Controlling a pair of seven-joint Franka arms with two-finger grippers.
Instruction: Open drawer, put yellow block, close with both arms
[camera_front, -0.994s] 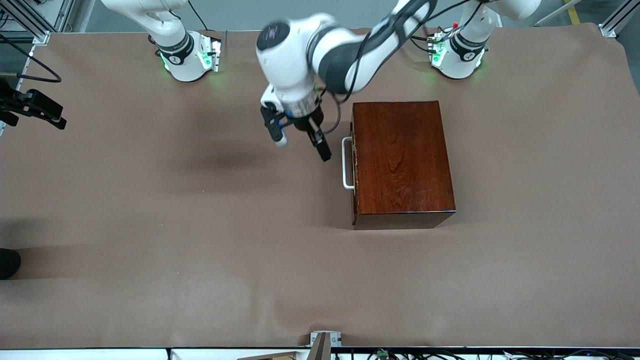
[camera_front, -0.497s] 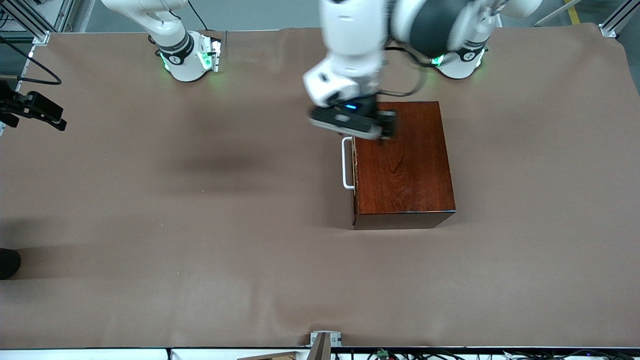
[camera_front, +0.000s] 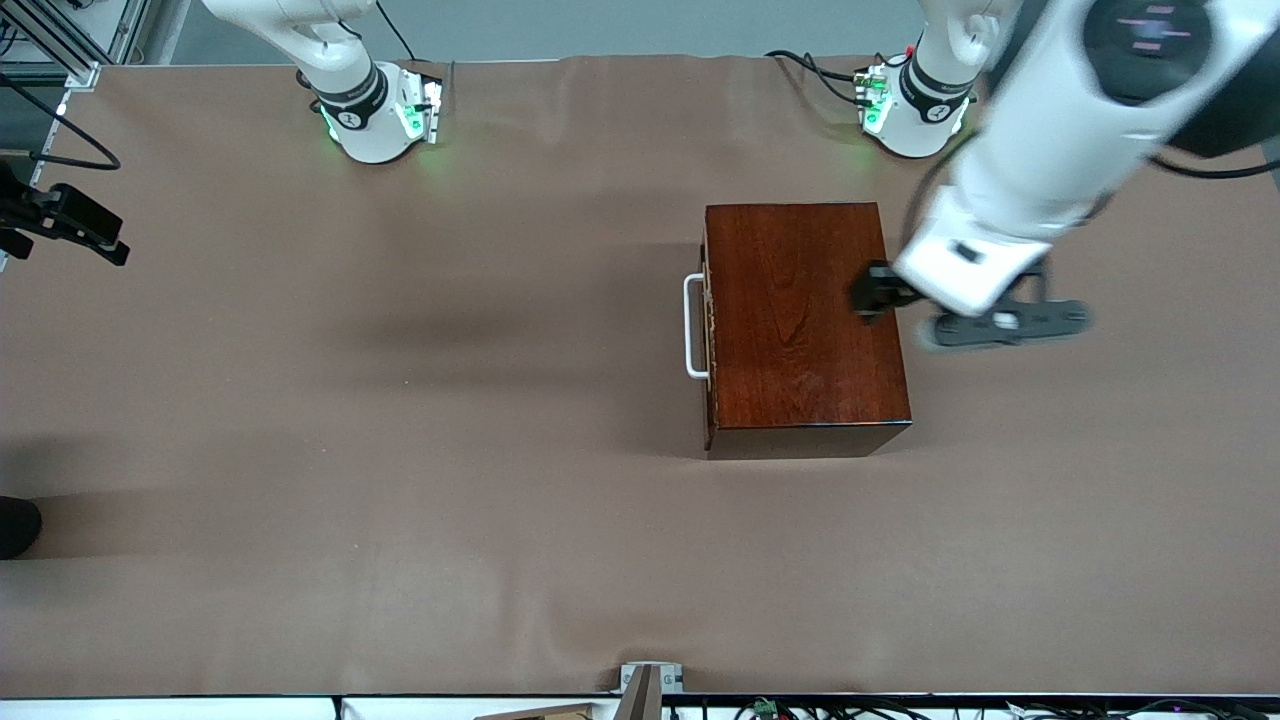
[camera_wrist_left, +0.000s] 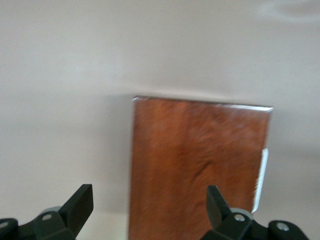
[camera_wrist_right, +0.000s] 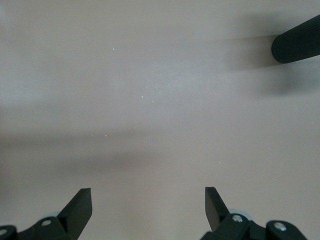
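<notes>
Beneath and beside the left gripper (camera_front: 880, 300): glossy dark reddish-brown wooden box (camera_front: 805, 325), resting flat on the brown table covering (camera_front: 400, 450). Drawer shut flush within it; only the white U-shaped bar handle (camera_front: 692, 327) shows, on the box face turned toward the right arm's end of the table.

Handling, by judgement: box rigid and heavy enough to stay put, though its polished top looks slippery. Drawer likely slides lightly. Best hold is the middle of the bar handle, fingers closing across the thin bar; the box may want steadying from the face away from the handle.

Small bright-yellow cuboid block: not visible in any view; position cannot be told.

Left gripper: over the box edge away from the handle, fingers (camera_wrist_left: 80, 202) spread wide, holding nothing. Box top and handle sliver appear in the left wrist view.

Right gripper (camera_wrist_right: 148, 202): at the far left edge of the front view; fingers spread apart over bare table covering, empty. Right arm (camera_front: 330, 60) appears to wait.
</notes>
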